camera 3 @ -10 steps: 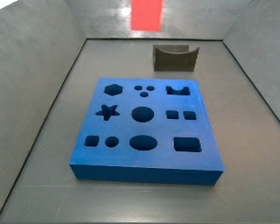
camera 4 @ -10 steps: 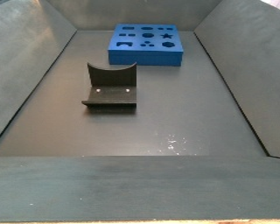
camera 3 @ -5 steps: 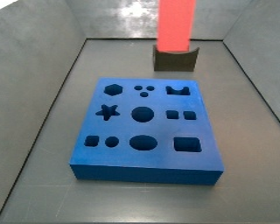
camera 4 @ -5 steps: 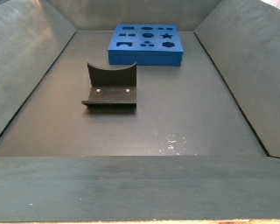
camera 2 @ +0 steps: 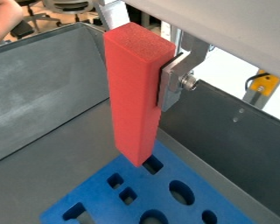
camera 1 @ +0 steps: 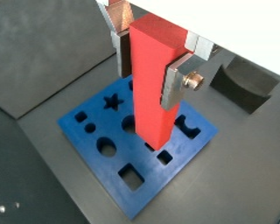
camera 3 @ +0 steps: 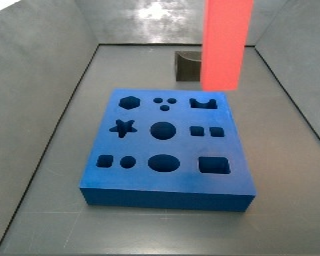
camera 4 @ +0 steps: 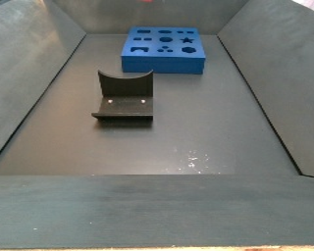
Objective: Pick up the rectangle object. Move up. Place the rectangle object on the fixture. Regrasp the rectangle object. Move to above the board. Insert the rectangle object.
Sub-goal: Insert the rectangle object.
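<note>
My gripper (camera 1: pixel 152 70) is shut on the rectangle object (camera 1: pixel 152 87), a long red-orange block held upright between the silver fingers (camera 1: pixel 175 85). Both wrist views show this grip (camera 2: pixel 140 74), with the block (camera 2: pixel 133 96) hanging over the blue board (camera 1: pixel 166 179), its lower end well above the cutouts (camera 2: pixel 90 203). In a side view the block (camera 3: pixel 228 45) hangs from above the frame over the board's (camera 3: pixel 143 145) far right edge and hides part of the dark fixture (camera 3: pixel 188 66). The gripper itself is out of both side views.
The fixture stands on the grey tray floor apart from the board (camera 4: pixel 167 67), seen in a side view (camera 4: pixel 123 98) and a wrist view (camera 1: pixel 245 83). Sloped grey tray walls (camera 3: pixel 56 110) enclose the floor.
The block has moved from above the fixture toward the board's far right edge and hangs lower in the side view. Board and fixture have not moved.
</note>
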